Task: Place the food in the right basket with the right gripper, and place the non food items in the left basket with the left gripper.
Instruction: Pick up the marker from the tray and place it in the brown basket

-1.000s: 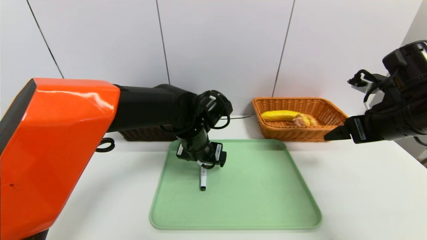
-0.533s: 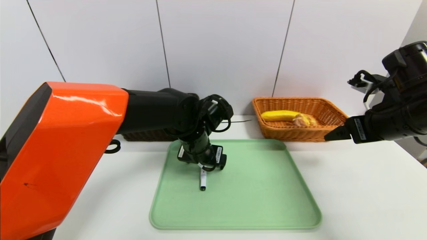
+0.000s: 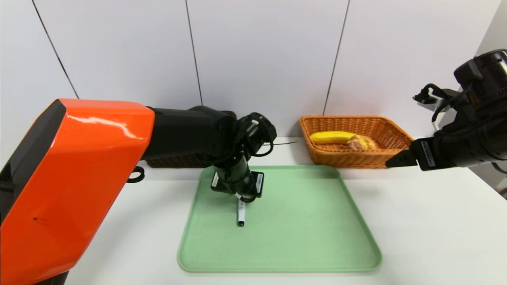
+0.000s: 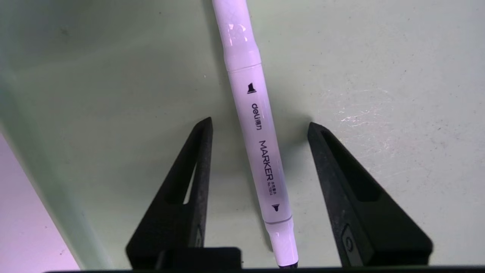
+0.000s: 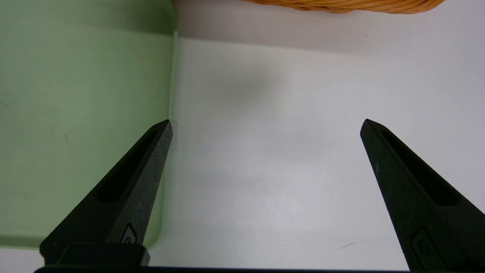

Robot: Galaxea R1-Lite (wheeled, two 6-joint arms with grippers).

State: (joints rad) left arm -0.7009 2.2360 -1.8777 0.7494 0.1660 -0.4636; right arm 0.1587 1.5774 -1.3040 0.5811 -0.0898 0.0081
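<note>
Left end effector [image 4: 259,127] is down on the pale green rectangular plastic tray [image 3: 301,241], w/ black tapered fingers [image 4: 189,182] part-open, a gap either side of the slim white marker pen [image 4: 259,151]. Neither finger touches the pen in the left wrist view. Pen lies flat on the tray btwn the two fingers, running lengthwise along the end effector, its dark-tipped end [image 3: 241,223] sticking out toward the tray's near side in the head view.

Right end effector [image 5: 265,127] hangs above the white surface [image 5: 284,170] just off the tray's right edge, fingers [image 5: 125,189] spread wide, nothing btwn them.

Farther back, right side: orange-tan rectangular woven wicker basket [image 3: 390,136] w/ flared sides sits on the surface beyond the tray's far right corner. Inside it, a long yellow banana [image 3: 330,137] lies next to a small round golden-brown bread roll [image 3: 361,142], the two touching.

Far left, behind the left arm: dark brown woven wicker basket [image 3: 174,161], mostly hidden; contents can't be told.
</note>
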